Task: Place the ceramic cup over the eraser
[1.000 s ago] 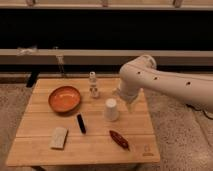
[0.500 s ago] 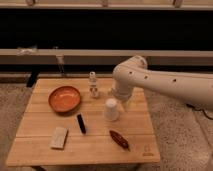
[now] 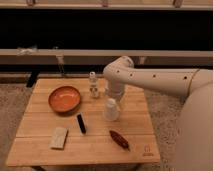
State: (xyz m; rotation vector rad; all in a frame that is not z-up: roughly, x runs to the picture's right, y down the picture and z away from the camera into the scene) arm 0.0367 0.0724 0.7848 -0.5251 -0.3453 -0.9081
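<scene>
The white ceramic cup (image 3: 111, 109) stands on the wooden table (image 3: 35, 145), right of centre. My gripper (image 3: 113, 97) hangs right above the cup, at its top, below the big white arm (image 3: 150, 79) that reaches in from the right. The black eraser (image 3: 81, 123) lies flat on the table to the left of the cup and a little nearer the front, apart from it.
An orange bowl (image 3: 64, 99) sits at the left. A pale bottle-shaped figure (image 3: 93, 84) stands at the back centre. A beige flat block (image 3: 58, 137) lies front left. A reddish-brown pointed object (image 3: 119, 139) lies front right of the cup.
The arm has swung left and its wrist has come down over the cup. The cup and the eraser stay in place.
</scene>
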